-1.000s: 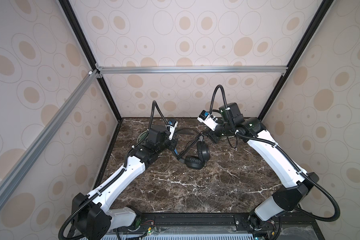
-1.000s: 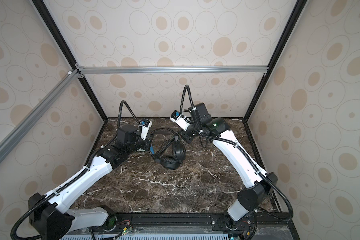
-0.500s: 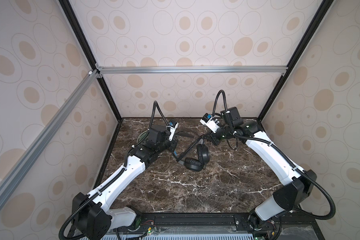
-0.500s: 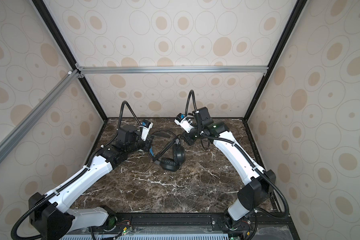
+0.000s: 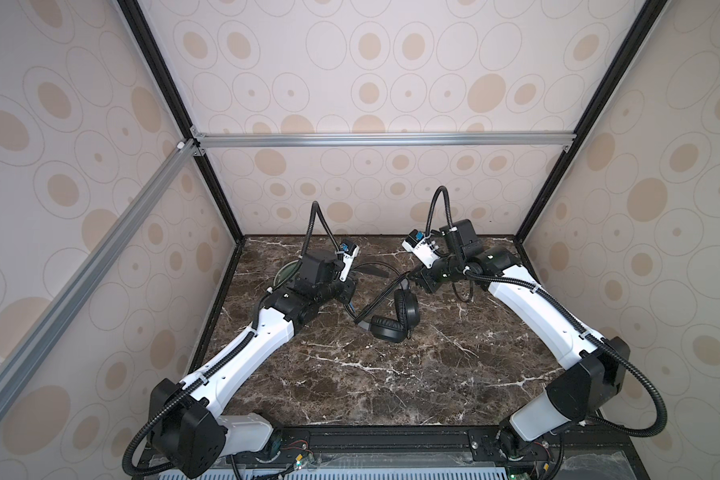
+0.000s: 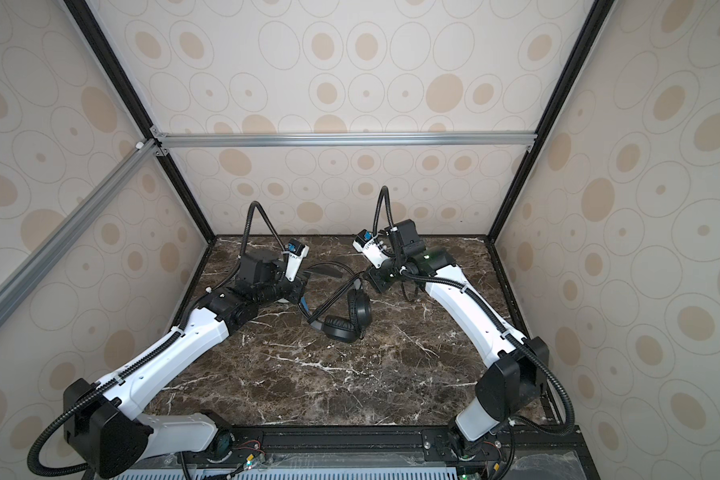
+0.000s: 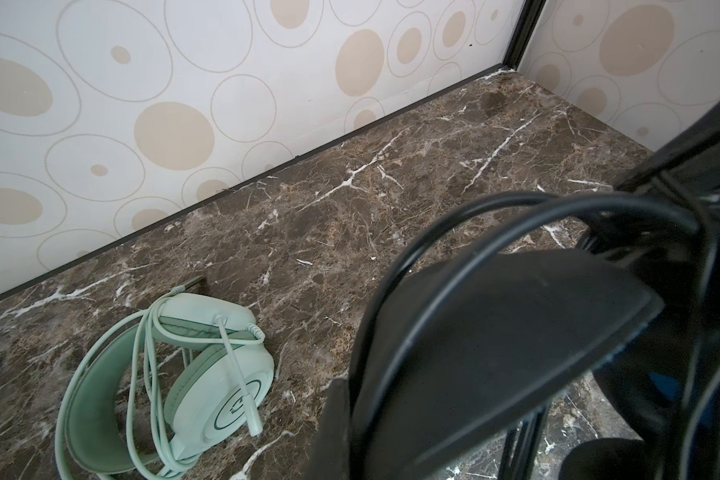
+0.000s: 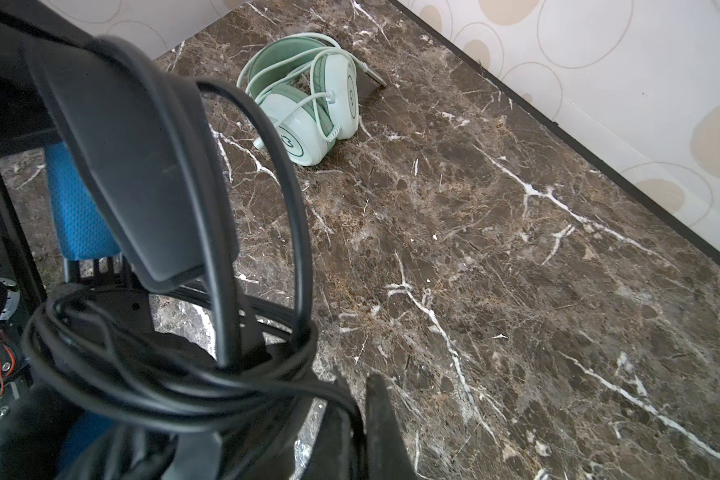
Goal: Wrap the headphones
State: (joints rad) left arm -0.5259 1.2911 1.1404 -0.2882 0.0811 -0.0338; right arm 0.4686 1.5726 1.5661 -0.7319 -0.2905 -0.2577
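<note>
Marble tabletop: left claw clamps black headphones, right claw pinches their cable.

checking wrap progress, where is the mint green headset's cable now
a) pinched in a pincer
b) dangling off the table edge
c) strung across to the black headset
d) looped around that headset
d: in the left wrist view the pale cable loops around the mint-green headset, which lies free on the marble table.

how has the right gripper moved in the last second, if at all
Yes, slightly: in both top views the right gripper has shifted down the frame, away from the aluminium crossbar.
</note>
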